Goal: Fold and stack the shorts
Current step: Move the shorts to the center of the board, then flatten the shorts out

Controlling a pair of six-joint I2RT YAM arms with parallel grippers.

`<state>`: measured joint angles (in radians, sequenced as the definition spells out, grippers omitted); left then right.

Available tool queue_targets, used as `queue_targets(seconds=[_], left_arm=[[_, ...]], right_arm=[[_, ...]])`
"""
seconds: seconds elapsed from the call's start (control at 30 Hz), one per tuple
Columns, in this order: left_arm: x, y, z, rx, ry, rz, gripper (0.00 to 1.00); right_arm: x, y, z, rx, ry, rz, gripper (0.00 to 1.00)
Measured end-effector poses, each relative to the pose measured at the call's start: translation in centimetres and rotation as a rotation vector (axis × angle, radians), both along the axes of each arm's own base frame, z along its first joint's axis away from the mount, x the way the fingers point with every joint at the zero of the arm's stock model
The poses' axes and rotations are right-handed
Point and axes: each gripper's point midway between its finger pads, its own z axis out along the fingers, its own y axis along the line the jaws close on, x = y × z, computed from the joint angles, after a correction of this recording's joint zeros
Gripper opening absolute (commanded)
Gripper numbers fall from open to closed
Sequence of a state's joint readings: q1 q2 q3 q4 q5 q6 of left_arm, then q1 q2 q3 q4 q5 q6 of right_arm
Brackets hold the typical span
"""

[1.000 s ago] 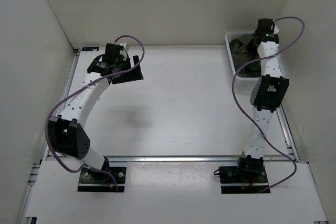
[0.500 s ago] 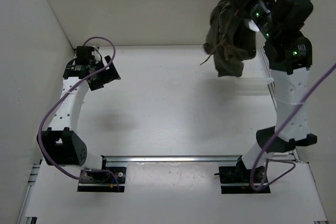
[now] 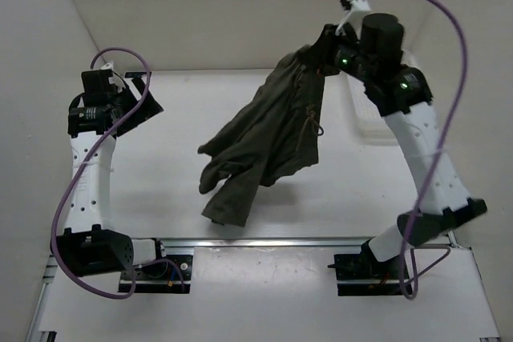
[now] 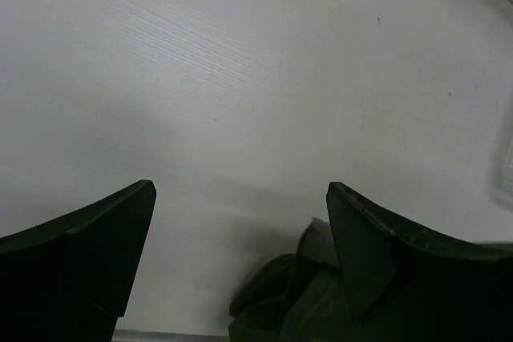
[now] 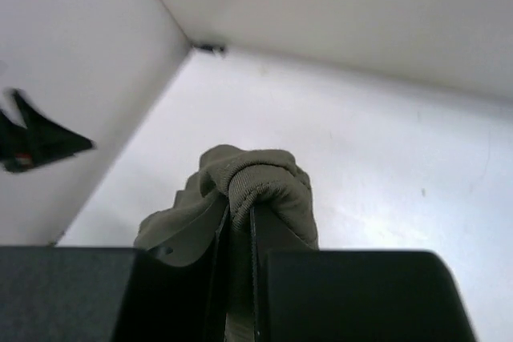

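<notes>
The dark olive-green shorts (image 3: 264,134) hang from my right gripper (image 3: 318,60), which is raised high at the back right and shut on a bunched ribbed edge of the fabric (image 5: 260,186). The cloth drapes down and to the left, its lower end (image 3: 228,202) reaching the table near the front middle. A drawstring (image 3: 314,124) dangles from it. My left gripper (image 3: 144,100) stands open at the far left, apart from the shorts, with nothing between its fingers (image 4: 104,230); a dark fold of the shorts (image 4: 296,294) shows at the bottom of the left wrist view.
A white basket (image 3: 365,122) sits at the back right, mostly hidden behind my right arm. White walls close in the table on the left, back and right. A metal rail (image 3: 264,242) runs along the near edge between the arm bases.
My right gripper has lifted the shorts out of the basket and swung them left over the table, where they now drape down. My left arm has drawn back toward the left wall.
</notes>
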<state>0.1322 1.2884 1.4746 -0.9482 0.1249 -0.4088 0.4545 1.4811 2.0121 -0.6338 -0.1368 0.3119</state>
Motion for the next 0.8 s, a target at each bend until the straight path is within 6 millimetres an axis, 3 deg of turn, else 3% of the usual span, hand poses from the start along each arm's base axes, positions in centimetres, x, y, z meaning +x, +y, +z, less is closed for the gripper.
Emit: queue_targets(seconds=[0.03, 0.07, 0.13, 0.2, 0.27, 0.3, 0.37, 0.43, 0.47, 0.53, 0.63, 0.7, 0.8], left_arm=[[0.0, -0.2, -0.1, 0.002, 0.005, -0.011, 1.00], [0.1, -0.5, -0.4, 0.003, 0.012, -0.022, 1.00], [0.5, -1.1, -1.4, 0.002, 0.044, -0.049, 1.00], [0.9, -1.9, -2.7, -0.007, 0.091, -0.078, 1.00], [1.0, -3.0, -4.5, -0.012, 0.142, -0.112, 1.00], [0.7, -3.9, -5.6, -0.011, 0.169, -0.135, 1.00], [-0.5, -5.7, -7.7, -0.018, 0.220, -0.183, 1.00], [-1.8, -7.9, -10.0, -0.029, 0.279, -0.238, 1.00], [-2.5, -8.9, -11.2, -0.032, 0.308, -0.260, 1.00], [-4.0, -11.1, -13.4, -0.041, 0.371, -0.313, 1.00], [-5.5, -14.6, -16.4, -0.059, 0.455, -0.390, 1.00], [-5.8, -16.8, -18.0, -0.065, 0.496, -0.432, 1.00], [-5.8, -18.5, -20.7, -0.065, 0.563, -0.458, 1.00]], right_arm=[[1.5, 0.3, -2.5, -0.026, 0.059, -0.004, 0.68], [3.4, 0.5, -4.9, -0.049, 0.117, -0.012, 0.82], [7.5, 1.0, -10.1, -0.121, 0.255, -0.030, 0.88], [12.8, 1.6, -15.0, -0.183, 0.353, -0.065, 0.89], [16.0, 1.2, -22.0, -0.264, 0.479, -0.121, 0.94], [15.7, 0.3, -26.5, -0.320, 0.580, -0.150, 0.95], [12.1, -2.3, -34.0, -0.419, 0.785, -0.201, 0.95], [7.1, -4.9, -38.5, -0.461, 0.934, -0.234, 0.93], [4.5, -6.0, -39.3, -0.467, 0.992, -0.251, 0.91], [1.0, -7.9, -38.3, -0.444, 1.019, -0.292, 0.91], [0.5, -9.1, -33.8, -0.342, 0.884, -0.348, 0.90], [0.6, -9.2, -31.9, -0.291, 0.801, -0.367, 0.90], [-0.1, -9.7, -33.3, -0.257, 0.804, -0.381, 0.86]])
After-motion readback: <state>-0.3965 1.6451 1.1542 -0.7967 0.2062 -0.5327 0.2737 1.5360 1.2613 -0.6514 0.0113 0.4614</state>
